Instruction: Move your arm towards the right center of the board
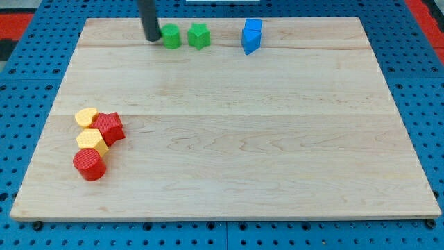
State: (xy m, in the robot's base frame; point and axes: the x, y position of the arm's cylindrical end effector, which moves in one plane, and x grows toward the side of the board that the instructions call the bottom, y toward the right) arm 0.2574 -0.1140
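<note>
My dark rod comes down from the view's top and my tip [151,38] rests on the wooden board [229,139] near its top edge, left of centre. The tip sits right beside the left side of a green round block [171,37]. A green star-like block [199,36] stands just right of that one. A blue block [251,36] stands further right along the top edge. The right centre of the board is far from my tip, toward the view's right.
A cluster sits at the board's left: a yellow heart-like block [86,117], a red star-like block [109,127], a yellow hexagonal block [91,141] and a red cylinder [89,164]. A blue pegboard [21,104] surrounds the board.
</note>
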